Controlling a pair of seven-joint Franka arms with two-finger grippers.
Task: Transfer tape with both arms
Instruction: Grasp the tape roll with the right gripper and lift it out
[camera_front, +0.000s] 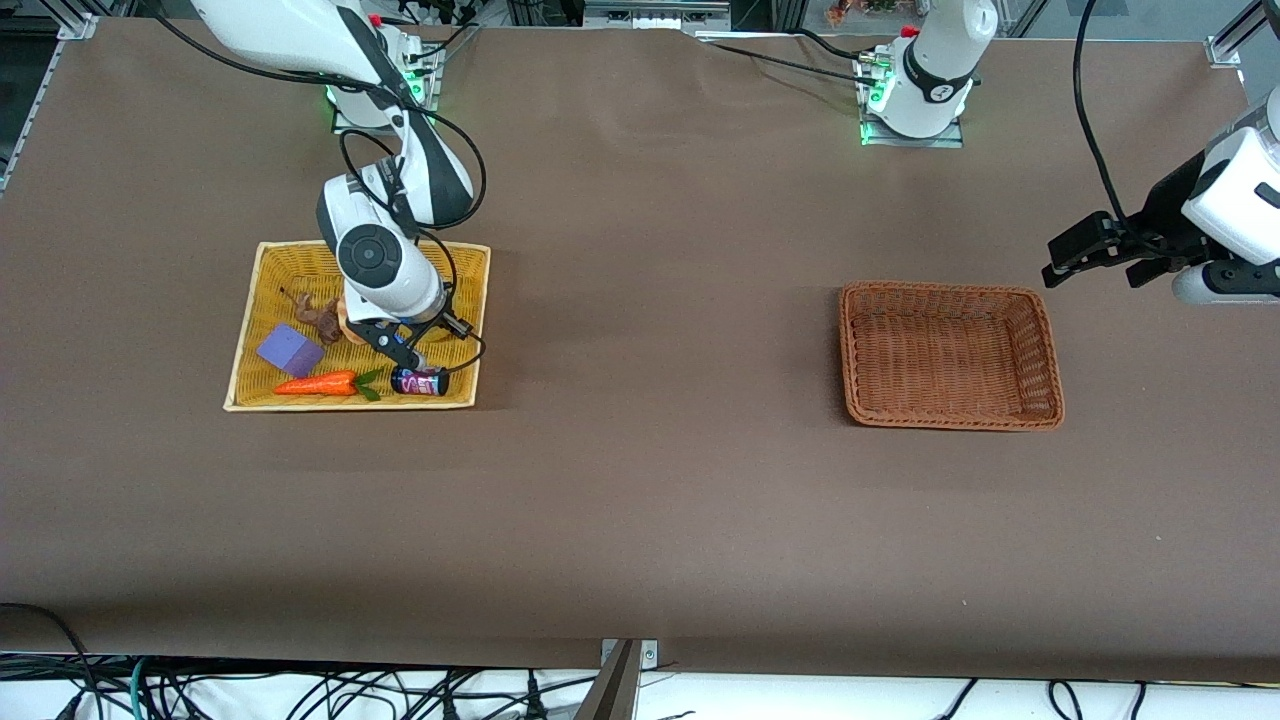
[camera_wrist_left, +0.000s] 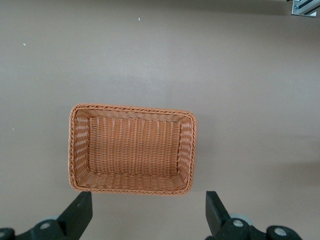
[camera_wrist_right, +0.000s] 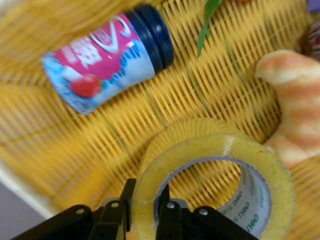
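Note:
The tape (camera_wrist_right: 212, 146), a yellowish translucent roll, is in the yellow basket (camera_wrist_right: 75, 150). My right gripper (camera_wrist_right: 146, 194) is shut on the roll's wall, with one finger outside the ring and one inside the hole. In the front view the right gripper (camera_front: 397, 347) is low in the yellow basket (camera_front: 300, 256) and hides the tape. My left gripper (camera_front: 1092, 274) is open and empty, up over the table at the left arm's end. In the left wrist view the left gripper (camera_wrist_left: 149, 212) is beside the empty brown wicker basket (camera_wrist_left: 132, 109).
In the yellow basket lie a pink-labelled bottle (camera_wrist_right: 107, 57) (camera_front: 420, 381), a striped croissant (camera_wrist_right: 295, 110), an orange carrot (camera_front: 318, 384), a purple block (camera_front: 289, 350) and a brown toy (camera_front: 320, 315). The brown basket (camera_front: 950, 290) stands toward the left arm's end.

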